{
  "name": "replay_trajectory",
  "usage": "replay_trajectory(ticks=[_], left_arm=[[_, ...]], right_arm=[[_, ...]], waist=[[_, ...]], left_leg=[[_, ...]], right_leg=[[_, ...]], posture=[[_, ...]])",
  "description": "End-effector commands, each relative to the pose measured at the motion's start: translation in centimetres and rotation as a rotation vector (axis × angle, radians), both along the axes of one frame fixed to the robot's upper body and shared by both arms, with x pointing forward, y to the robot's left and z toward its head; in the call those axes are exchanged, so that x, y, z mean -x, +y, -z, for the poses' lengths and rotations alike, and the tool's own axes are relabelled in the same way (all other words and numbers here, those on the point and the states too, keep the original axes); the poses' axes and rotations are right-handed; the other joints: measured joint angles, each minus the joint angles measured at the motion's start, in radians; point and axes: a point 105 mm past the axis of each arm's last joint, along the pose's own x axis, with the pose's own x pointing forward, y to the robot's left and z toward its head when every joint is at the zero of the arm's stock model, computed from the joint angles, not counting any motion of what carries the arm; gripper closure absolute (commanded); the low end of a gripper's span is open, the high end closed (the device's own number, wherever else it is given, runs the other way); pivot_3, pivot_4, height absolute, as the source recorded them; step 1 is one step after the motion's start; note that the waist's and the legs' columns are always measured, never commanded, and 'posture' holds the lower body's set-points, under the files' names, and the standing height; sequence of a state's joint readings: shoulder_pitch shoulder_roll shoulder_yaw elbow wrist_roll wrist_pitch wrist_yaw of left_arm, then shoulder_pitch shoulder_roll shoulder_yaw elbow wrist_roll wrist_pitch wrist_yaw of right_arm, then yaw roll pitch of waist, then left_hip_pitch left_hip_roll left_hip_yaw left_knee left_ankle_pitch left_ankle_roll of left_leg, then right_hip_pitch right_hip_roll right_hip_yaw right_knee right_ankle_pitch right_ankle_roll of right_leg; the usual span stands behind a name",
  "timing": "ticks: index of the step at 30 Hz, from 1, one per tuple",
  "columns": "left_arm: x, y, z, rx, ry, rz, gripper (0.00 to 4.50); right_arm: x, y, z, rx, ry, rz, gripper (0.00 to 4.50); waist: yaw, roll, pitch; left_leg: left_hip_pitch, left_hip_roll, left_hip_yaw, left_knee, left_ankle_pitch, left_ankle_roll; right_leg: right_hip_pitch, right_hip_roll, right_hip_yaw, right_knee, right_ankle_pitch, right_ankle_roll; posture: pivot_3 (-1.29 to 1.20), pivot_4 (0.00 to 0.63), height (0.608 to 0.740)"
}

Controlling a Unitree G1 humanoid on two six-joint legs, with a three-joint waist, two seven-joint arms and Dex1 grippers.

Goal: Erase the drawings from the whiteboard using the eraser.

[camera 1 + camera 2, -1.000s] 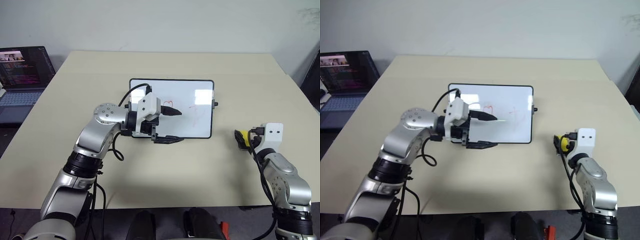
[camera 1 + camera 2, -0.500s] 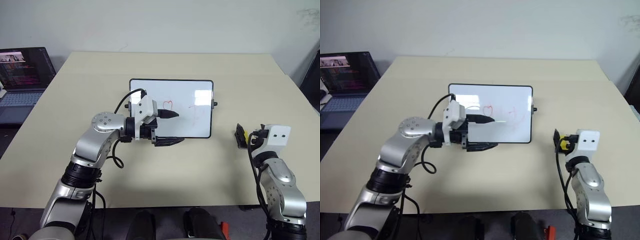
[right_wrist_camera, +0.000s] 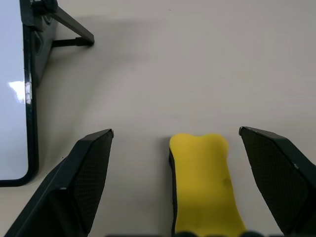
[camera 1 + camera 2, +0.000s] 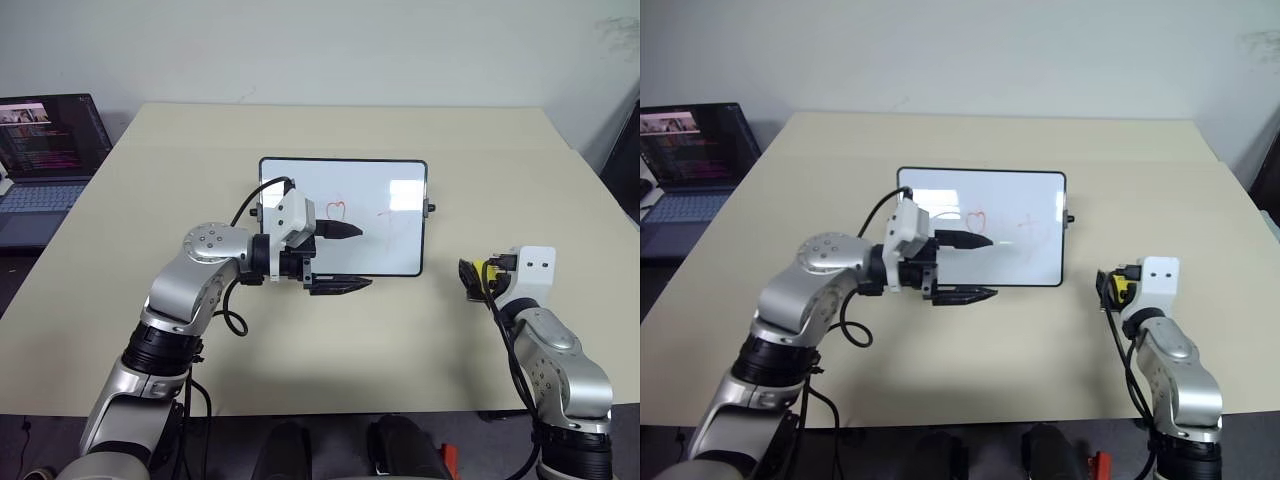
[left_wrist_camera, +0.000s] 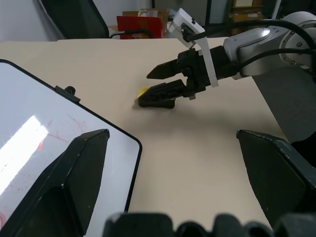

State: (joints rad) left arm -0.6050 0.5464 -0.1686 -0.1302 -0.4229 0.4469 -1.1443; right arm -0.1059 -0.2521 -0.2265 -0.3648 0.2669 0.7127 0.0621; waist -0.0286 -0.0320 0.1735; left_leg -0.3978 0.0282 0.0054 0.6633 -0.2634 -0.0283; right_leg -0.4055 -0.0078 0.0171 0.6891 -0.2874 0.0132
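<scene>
The whiteboard (image 4: 398, 250) stands propped mid-table with a red heart (image 4: 337, 209) and a fainter red scribble (image 4: 391, 222), the drawings, on it. My left gripper (image 4: 350, 257) hovers open over the board's near edge, pointing right, one finger just below the heart. The yellow eraser (image 3: 205, 182) lies on the table right of the board. My right gripper (image 3: 176, 131) stands open astride it, fingers (image 3: 89, 177) wide on either side and not touching it. The left wrist view shows the right gripper (image 5: 157, 85) with the eraser (image 5: 142, 92) beside it.
An open laptop (image 4: 45, 150) sits off the beige table's (image 4: 300, 130) far left corner. Bare tabletop lies between the board's right knob (image 4: 431, 209) and the eraser. A chair and boxes (image 5: 138, 22) stand beyond the table's right side.
The left wrist has rolled slightly. Both grippers otherwise keep their places, the right one still open around the eraser.
</scene>
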Motion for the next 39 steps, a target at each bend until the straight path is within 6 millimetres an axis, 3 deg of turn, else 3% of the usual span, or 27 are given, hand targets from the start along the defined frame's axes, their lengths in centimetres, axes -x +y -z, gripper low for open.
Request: replay_trajectory(ticks=[1, 8, 30, 35, 39], left_arm=[[0.3, -0.4, -1.4, 0.01, -0.067, 0.025, 0.0], [0.3, -0.3, -1.3, 0.007, -0.07, 0.022, 0.0], [0.3, -0.3, -1.1, 0.005, -0.074, 0.013, 0.0], [0.3, -0.4, -1.0, 0.006, -0.072, 0.015, 0.0], [0.3, -0.4, -1.0, 0.006, -0.073, 0.019, 0.0]], right_arm=[[-0.2, -1.1, -0.5, 0.004, -0.009, 0.022, 0.26], [-0.9, -1.9, -0.4, -0.016, -0.007, 0.045, 0.26], [-1.2, -1.5, -0.3, -0.009, 0.035, 0.043, 0.26], [-1.6, -1.6, -1.2, -0.022, -0.076, 0.062, 0.26], [-1.4, -1.1, -0.8, -0.056, -0.117, 0.039, 0.26]], waist=[[0.0, 0.0, 0.0], [-0.001, 0.0, 0.0], [-0.001, 0.0, 0.0], [-0.001, 0.0, 0.0], [-0.001, 0.0, 0.0]], left_leg=[[0.0, 0.0, 0.0, 0.0, 0.0, 0.0], [0.0, 0.0, 0.0, 0.0, 0.0, 0.0], [0.0, 0.0, 0.0, 0.0, 0.0, 0.0], [0.0, 0.0, 0.0, 0.0, 0.0, 0.0], [0.0, 0.0, 0.0, 0.0, 0.0, 0.0]], right_leg=[[0.0, 0.0, 0.0, 0.0, 0.0, 0.0], [0.0, 0.0, 0.0, 0.0, 0.0, 0.0], [0.0, 0.0, 0.0, 0.0, 0.0, 0.0], [0.0, 0.0, 0.0, 0.0, 0.0, 0.0], [0.0, 0.0, 0.0, -0.001, 0.0, 0.0]], posture=[[0.0, 0.15, 0.74], [0.0, 0.15, 0.74], [0.0, 0.15, 0.74], [0.0, 0.15, 0.74], [0.0, 0.15, 0.74]])
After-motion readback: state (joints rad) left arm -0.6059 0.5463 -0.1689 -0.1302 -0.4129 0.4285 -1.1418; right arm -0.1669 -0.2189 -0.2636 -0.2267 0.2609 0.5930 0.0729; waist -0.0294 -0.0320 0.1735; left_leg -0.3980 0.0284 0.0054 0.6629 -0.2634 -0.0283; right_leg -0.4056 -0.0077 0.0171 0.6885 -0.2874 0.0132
